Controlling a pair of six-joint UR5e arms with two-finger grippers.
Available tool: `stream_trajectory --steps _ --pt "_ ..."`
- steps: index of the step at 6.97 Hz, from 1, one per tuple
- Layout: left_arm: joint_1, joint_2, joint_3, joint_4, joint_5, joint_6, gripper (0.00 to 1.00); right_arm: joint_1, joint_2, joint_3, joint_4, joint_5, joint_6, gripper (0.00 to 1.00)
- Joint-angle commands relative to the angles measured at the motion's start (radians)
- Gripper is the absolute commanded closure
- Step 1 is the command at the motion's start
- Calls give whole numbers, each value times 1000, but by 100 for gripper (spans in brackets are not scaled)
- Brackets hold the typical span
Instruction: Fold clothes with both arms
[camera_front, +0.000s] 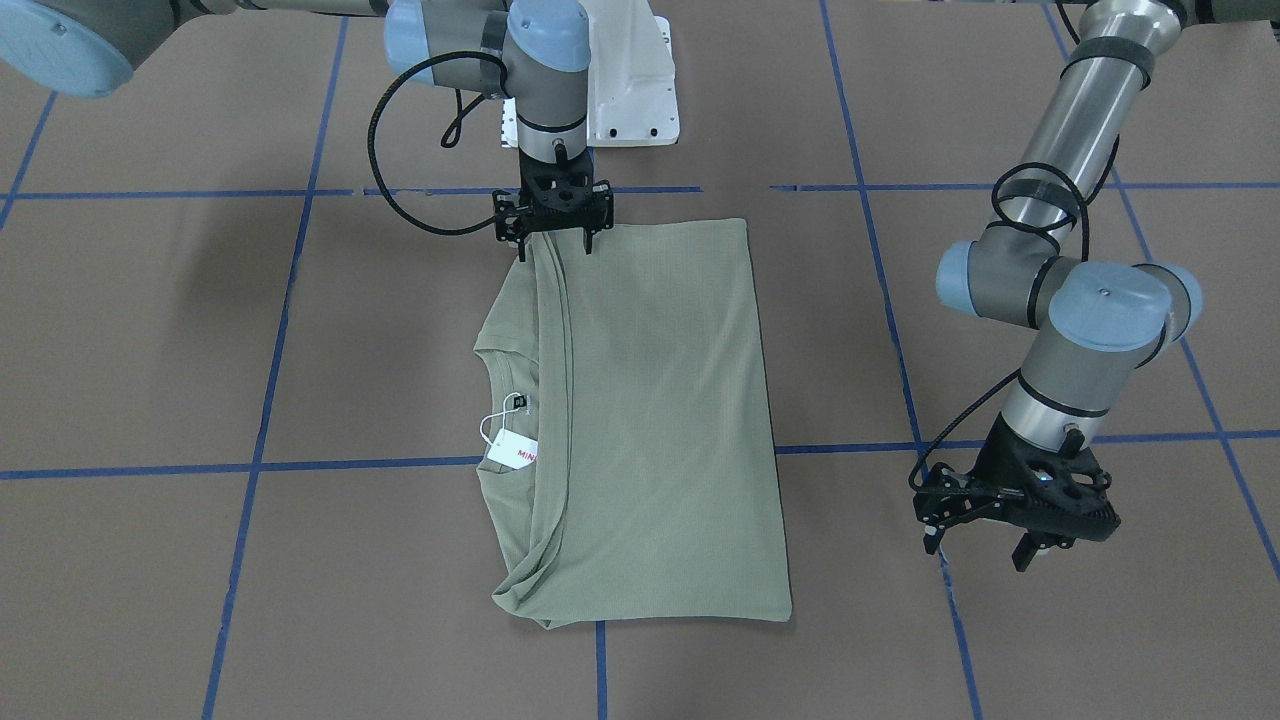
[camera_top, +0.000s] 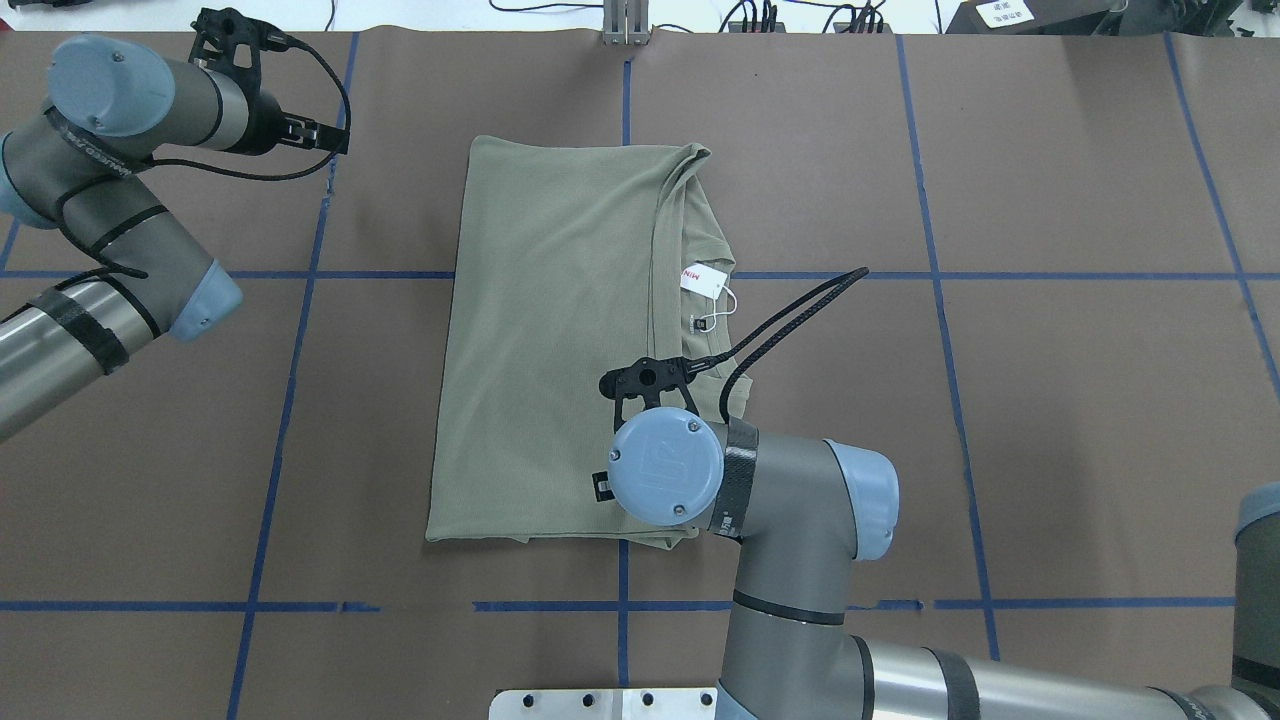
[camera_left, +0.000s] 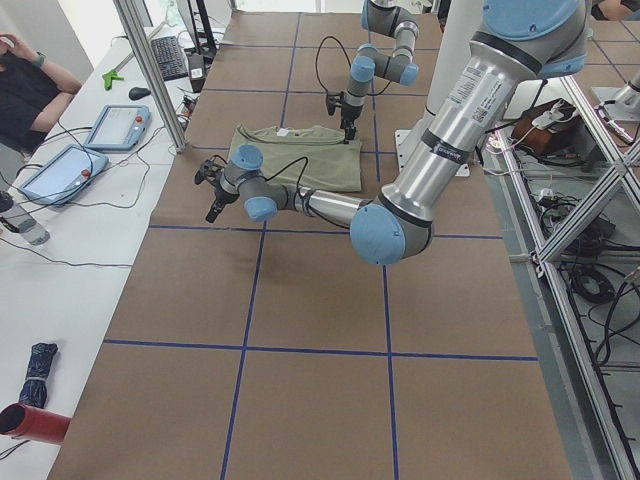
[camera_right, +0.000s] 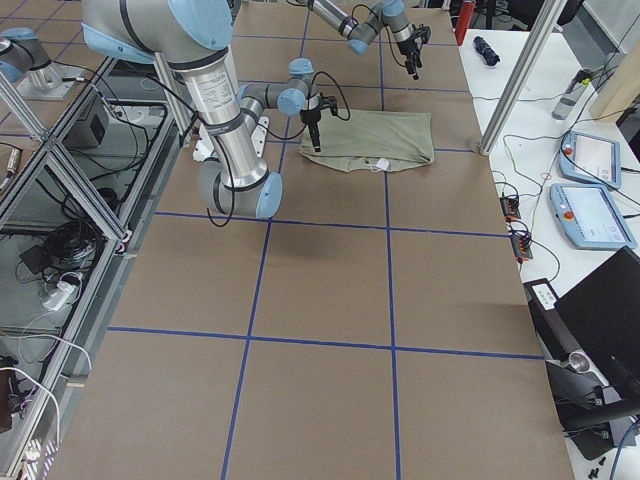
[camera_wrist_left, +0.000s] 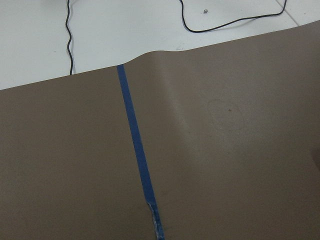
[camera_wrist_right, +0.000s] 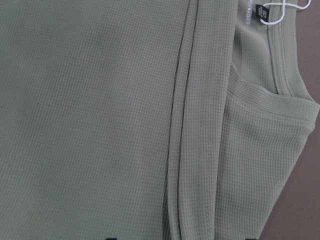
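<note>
The clothes are one pale olive-green knit shirt (camera_front: 650, 400), folded into a long rectangle on the brown table, with its collar and white hang tag (camera_front: 512, 452) showing along one side. My right gripper (camera_front: 555, 250) stands open over the shirt's edge nearest the robot base, its fingers either side of the folded-over hem. The right wrist view is filled with the shirt (camera_wrist_right: 100, 100), and only the fingertips show at the bottom edge. My left gripper (camera_front: 978, 548) hangs open and empty above bare table, well off to the shirt's side. From overhead the left gripper (camera_top: 335, 138) sits at the far left, away from the shirt (camera_top: 550, 330).
Blue tape lines (camera_wrist_left: 135, 145) grid the brown table cover. The white pedestal base (camera_front: 630, 80) stands behind the shirt. A side bench holds tablets (camera_left: 115, 125) and cables, with a person (camera_left: 25, 85) seated there. A metal frame post (camera_right: 505, 95) stands beside the table.
</note>
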Motion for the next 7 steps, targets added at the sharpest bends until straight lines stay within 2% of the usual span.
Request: stream_trajectory --steps 1,3,5,6,7 --pt "1 0 0 0 0 0 0 1 -1 -1 -23 -2 -42 82" --pt "1 0 0 0 0 0 0 1 -8 2 -25 -4 -41 100" --pt "1 0 0 0 0 0 0 4 -11 8 -40 -4 -27 100" --pt "1 0 -1 0 0 0 0 9 -46 50 -48 -5 -22 100" --pt "1 0 -1 0 0 0 0 9 -136 140 -48 -5 -22 100"
